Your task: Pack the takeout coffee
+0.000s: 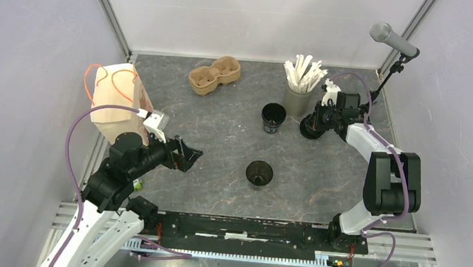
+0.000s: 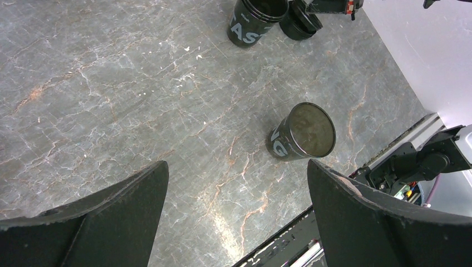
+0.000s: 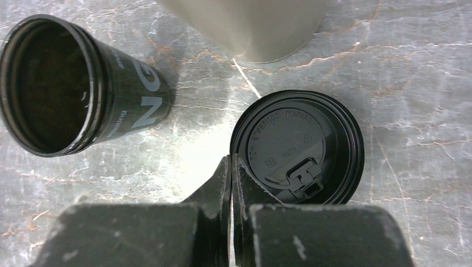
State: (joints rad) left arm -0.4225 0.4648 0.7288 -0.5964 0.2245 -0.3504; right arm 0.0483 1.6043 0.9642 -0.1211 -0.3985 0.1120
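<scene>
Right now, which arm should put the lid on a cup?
Right. The right gripper is shut on the rim of the lid, beside the far cup. The left gripper hangs open, back by the paper bag.

Two black paper cups with white lettering stand open and upright, the centre cup [image 1: 259, 173] mid-frame and the upper cup [image 1: 273, 117] just above it, while a round black lid [image 1: 312, 128] with a sip tab sits immediately right of the upper cup.
</scene>
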